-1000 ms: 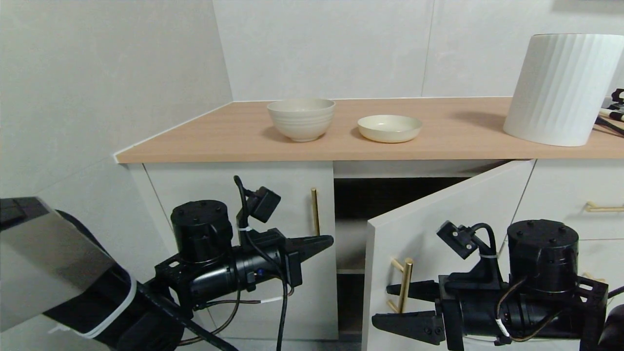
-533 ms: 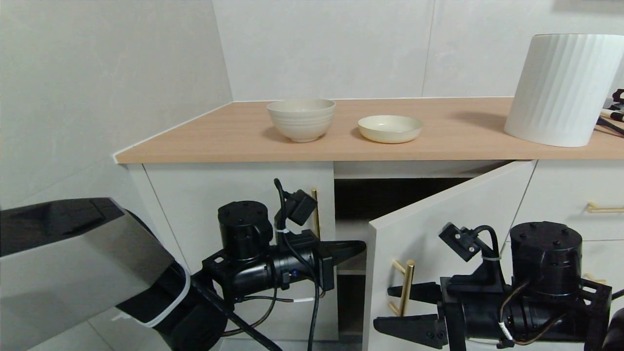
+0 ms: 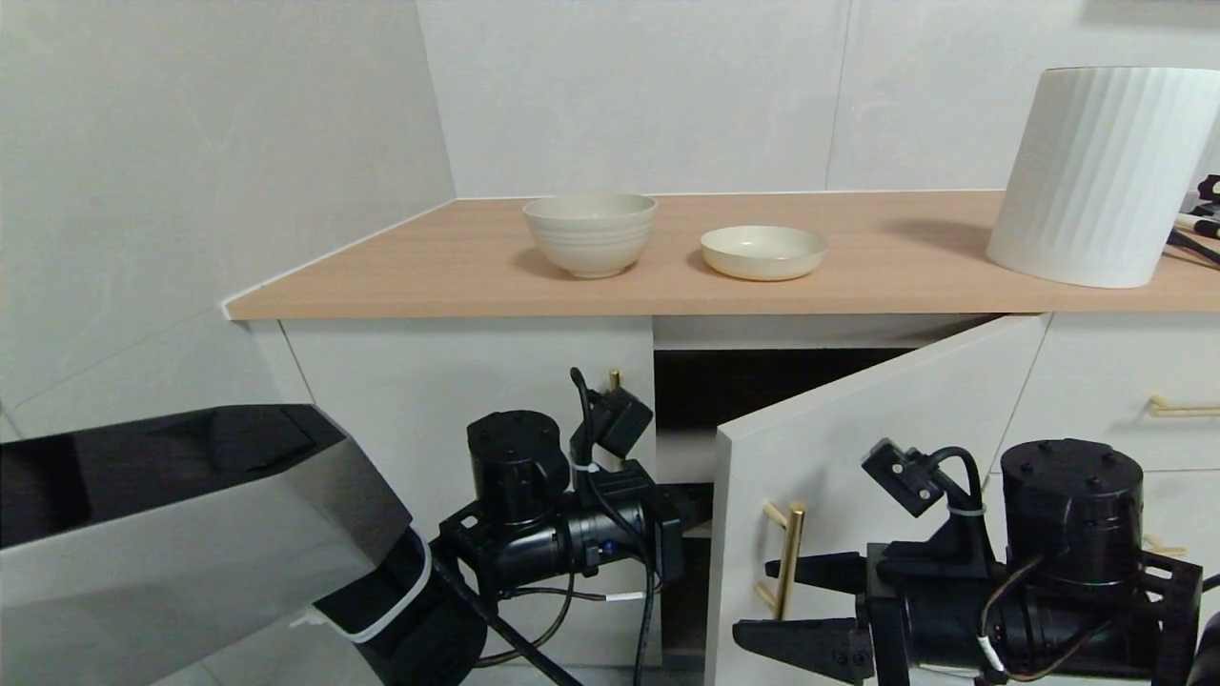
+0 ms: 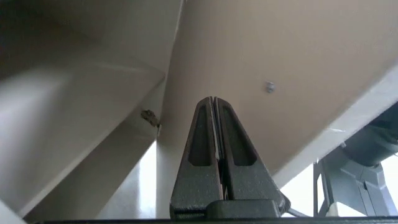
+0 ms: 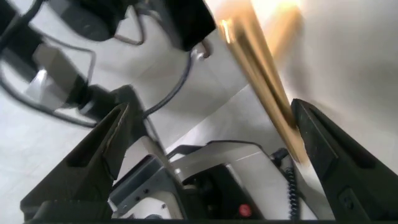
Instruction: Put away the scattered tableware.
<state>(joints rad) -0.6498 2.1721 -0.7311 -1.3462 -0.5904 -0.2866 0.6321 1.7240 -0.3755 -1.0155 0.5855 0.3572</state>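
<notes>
Seen from the head camera, the job of clearing the tableware has barely got past the door: a ribbed cream bowl [image 3: 589, 232] and a shallow dish [image 3: 762, 251] stand side by side, a little apart, on the wooden countertop [image 3: 457, 272], with a tall white ribbed container [image 3: 1096, 176] well off to the right. Below them one cabinet door [image 3: 858, 448] hangs partly open, showing a pale shelf [image 3: 681, 448] inside, while the neighbouring door is shut. The left gripper [image 3: 694, 497] points into the gap at the open door's edge, and the right gripper [image 3: 753, 602] sits low against the door's front, its fingers spread above and below the foot of the gold handle [image 3: 789, 562]. From the left wrist, the left gripper [image 4: 212, 109] shows its fingers pressed together on nothing, aimed at pale cabinet panels that meet at a small metal fitting [image 4: 149, 116]. From the right wrist, the right gripper [image 5: 211, 155] is wide apart with the gold handle [image 5: 264, 81] slanting between its fingers, close to one of them but not pinched. By the look of it the cupboard is only being opened; both pieces of tableware have yet to be lifted and shelved, so nearly the whole task remains.
</notes>
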